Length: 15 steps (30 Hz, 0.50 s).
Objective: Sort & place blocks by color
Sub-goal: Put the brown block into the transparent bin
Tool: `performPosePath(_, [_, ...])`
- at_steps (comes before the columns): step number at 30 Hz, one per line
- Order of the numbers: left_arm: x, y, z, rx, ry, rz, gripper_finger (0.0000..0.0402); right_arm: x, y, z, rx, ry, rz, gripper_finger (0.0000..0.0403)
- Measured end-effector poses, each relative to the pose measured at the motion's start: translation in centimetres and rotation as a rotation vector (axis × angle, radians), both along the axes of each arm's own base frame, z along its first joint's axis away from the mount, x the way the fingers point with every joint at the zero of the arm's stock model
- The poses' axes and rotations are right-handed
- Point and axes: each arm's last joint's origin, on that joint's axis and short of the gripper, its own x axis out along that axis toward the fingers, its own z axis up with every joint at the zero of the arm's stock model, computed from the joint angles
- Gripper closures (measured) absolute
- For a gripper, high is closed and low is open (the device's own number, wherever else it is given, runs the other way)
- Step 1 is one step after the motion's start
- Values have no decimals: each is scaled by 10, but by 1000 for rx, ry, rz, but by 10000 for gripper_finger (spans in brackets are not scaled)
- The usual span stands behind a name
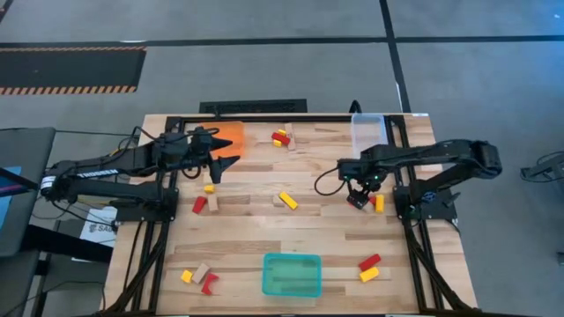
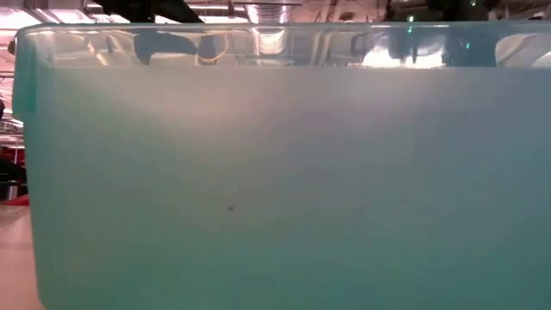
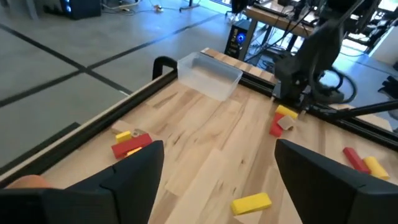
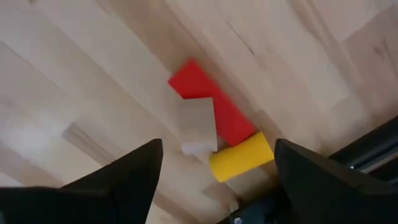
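My right gripper (image 1: 359, 191) hangs open just above a cluster by the table's right edge. The right wrist view (image 4: 217, 144) looks down on the cluster: a red block (image 4: 211, 102) with a pale wood block (image 4: 199, 126) lying on it and a yellow block (image 4: 241, 157) at its end. The fingers stand on either side, touching nothing. My left gripper (image 1: 216, 165) is open beside the orange tray (image 1: 232, 136); in its wrist view (image 3: 217, 152) nothing is between the fingers. More red, yellow and wood blocks (image 1: 288, 201) lie scattered flat on the table.
A clear tray (image 1: 368, 130) sits at the far right and a teal tray (image 1: 292, 274) at the near middle; the teal tray's wall (image 2: 275, 189) fills the low view. Block groups lie far middle (image 1: 282, 138), near left (image 1: 201, 276) and near right (image 1: 369, 268). Dark frame rails (image 1: 264, 118) edge the table.
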Motion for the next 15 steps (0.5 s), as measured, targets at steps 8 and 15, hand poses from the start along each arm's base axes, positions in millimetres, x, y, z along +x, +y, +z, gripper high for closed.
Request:
performPosePath(8, [0, 0, 0, -43, -14, 9, 106, 0, 0, -27, 69, 80, 17, 75])
performPosePath(15, [0, 0, 0, -43, -13, 9, 106, 5, 3, -50, 93, 95, 57, 76])
